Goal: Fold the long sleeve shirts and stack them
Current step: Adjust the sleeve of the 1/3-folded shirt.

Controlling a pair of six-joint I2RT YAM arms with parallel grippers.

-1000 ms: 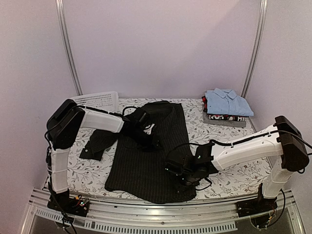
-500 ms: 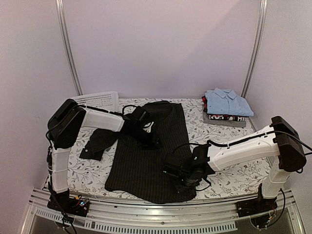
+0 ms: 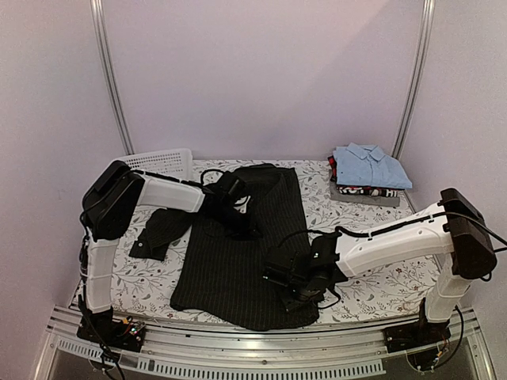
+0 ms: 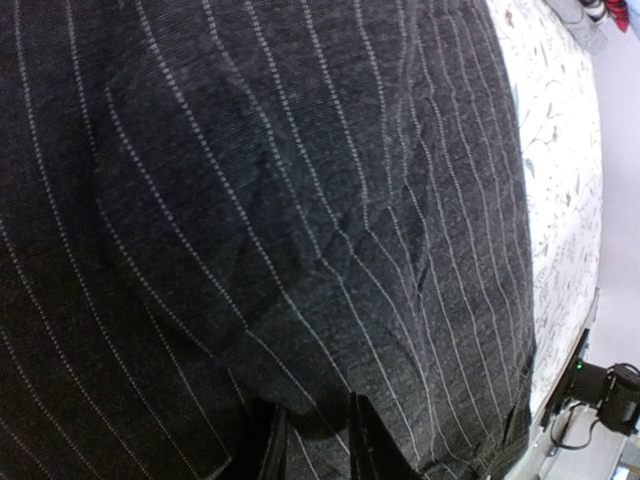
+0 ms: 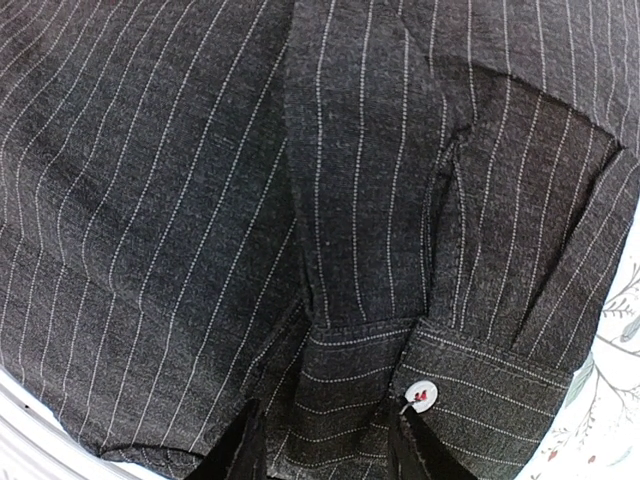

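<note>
Folding the black pinstriped shirt: right gripper open astride the cuff, left gripper's hold unclear; next probably needs a firm cuff pinch.

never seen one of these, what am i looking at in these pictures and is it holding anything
Two robot arms are bolted at a table's near edge, each ending in a two-finger gripper. The wide picture comes from a fixed camera above and behind them; the two close-ups come from cameras on the wrists. A black pinstriped shirt lies spread on the table, a light blue shirt sits folded on a pile far right, a white basket far left. The right gripper has its fingers apart astride a buttoned cuff. The left gripper is down on the black cloth; whether it pinches it I cannot tell.
</note>
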